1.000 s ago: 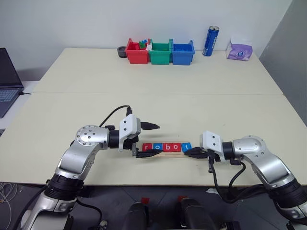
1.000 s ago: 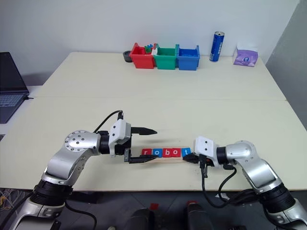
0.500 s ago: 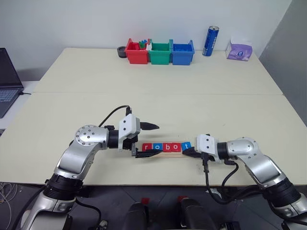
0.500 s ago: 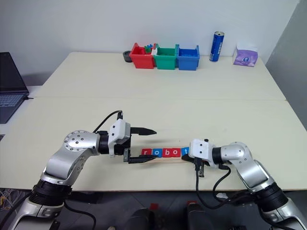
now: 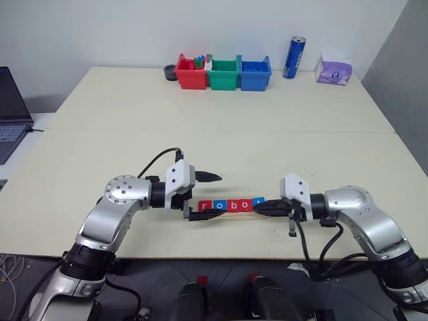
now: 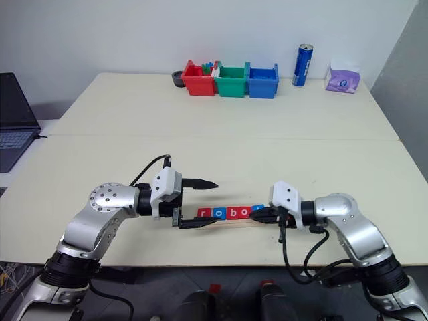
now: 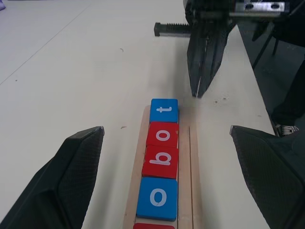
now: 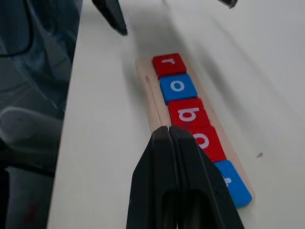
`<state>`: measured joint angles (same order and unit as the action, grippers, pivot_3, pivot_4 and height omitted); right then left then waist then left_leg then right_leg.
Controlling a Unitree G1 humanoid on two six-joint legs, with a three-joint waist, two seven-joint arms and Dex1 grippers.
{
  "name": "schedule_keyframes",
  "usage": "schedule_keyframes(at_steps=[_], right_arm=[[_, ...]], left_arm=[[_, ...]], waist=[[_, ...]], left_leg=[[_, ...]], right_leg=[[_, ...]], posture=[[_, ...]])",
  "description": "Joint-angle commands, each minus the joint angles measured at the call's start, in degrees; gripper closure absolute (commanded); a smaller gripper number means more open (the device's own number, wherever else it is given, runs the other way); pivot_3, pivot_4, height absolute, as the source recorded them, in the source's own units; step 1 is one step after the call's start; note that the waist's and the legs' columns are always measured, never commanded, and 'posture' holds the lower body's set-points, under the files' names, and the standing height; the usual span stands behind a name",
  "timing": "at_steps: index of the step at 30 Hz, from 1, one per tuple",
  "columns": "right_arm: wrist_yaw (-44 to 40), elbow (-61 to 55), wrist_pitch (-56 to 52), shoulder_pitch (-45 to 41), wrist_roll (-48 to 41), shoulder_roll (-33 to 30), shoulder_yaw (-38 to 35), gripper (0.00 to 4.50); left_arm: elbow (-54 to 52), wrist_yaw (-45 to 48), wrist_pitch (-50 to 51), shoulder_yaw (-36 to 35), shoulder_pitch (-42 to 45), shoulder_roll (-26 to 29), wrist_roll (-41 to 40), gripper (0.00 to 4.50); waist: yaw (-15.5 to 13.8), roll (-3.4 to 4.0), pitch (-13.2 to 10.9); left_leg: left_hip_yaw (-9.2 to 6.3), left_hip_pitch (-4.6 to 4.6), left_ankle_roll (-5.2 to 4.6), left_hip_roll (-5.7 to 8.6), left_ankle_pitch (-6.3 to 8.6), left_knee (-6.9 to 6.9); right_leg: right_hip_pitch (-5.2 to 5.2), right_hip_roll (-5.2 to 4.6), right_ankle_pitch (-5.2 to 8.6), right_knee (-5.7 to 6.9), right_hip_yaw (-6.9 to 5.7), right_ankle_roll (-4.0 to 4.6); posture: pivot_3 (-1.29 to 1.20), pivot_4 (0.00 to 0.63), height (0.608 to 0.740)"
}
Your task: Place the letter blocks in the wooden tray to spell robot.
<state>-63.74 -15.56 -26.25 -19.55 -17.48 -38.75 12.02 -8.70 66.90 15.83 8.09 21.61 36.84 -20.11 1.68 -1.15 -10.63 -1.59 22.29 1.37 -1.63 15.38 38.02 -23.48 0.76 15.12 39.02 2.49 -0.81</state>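
Five letter blocks (image 5: pixel 228 204) lie in a row in the wooden tray (image 8: pixel 148 93) near the table's front edge and read r, o, b, o, t: red r (image 8: pixel 169 64), blue o (image 8: pixel 177 87), red b (image 7: pixel 160 161), red o (image 7: pixel 162 134), blue t (image 7: pixel 164 110). My left gripper (image 5: pixel 221 194) is open and straddles the tray's r end, one finger on each side, holding nothing. My right gripper (image 5: pixel 257 208) is shut and empty. Its tip hovers just over the tray's t end, above the bare groove beside the tiles, and partly hides the t in the head views.
Red (image 5: pixel 190 73), green (image 5: pixel 223 75) and blue (image 5: pixel 255 75) bins stand in a row at the table's far edge, with a blue can (image 5: pixel 294 57) and a purple tissue pack (image 5: pixel 334 69) to their right. A laptop (image 5: pixel 10 110) sits off the left side. The tray lies close to the front edge.
My right gripper has risen a little and rolled, staying shut at the tray's t end. The left gripper and the tiles have not moved.
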Motion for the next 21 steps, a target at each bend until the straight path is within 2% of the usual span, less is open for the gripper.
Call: schedule_keyframes(at_steps=[1,11,21], right_arm=[[-0.85,3.17,2.18,-2.4,0.92,-2.4,-2.22,4.45],[-1.1,15.2,15.14,-4.01,9.12,-2.22,2.13,4.45],[-0.91,15.16,15.75,-4.78,10.54,0.36,3.06,4.45]], left_arm=[[-1.55,-0.08,-0.55,-1.02,0.3,0.31,-0.66,0.0],[-1.48,0.12,-0.46,-0.66,0.57,0.08,-0.66,0.0],[-1.79,-0.38,-0.48,-1.07,-0.05,0.29,-0.55,0.0]], waist=[[0.01,0.0,0.0],[0.03,0.0,0.0],[0.03,0.0,0.0]], left_leg=[[0.01,0.0,0.0,0.0,0.0,0.0],[0.04,0.0,0.0,-0.01,0.0,-0.02],[0.02,-0.01,0.0,-0.01,0.0,-0.02]], right_leg=[[0.0,0.0,0.0,0.0,0.0,-0.01],[-0.01,0.01,-0.01,-0.01,0.01,0.02],[-0.01,0.01,-0.03,0.0,0.01,0.05]], posture=[[0.0,0.15,0.74],[0.0,0.15,0.74],[0.0,0.15,0.74]])
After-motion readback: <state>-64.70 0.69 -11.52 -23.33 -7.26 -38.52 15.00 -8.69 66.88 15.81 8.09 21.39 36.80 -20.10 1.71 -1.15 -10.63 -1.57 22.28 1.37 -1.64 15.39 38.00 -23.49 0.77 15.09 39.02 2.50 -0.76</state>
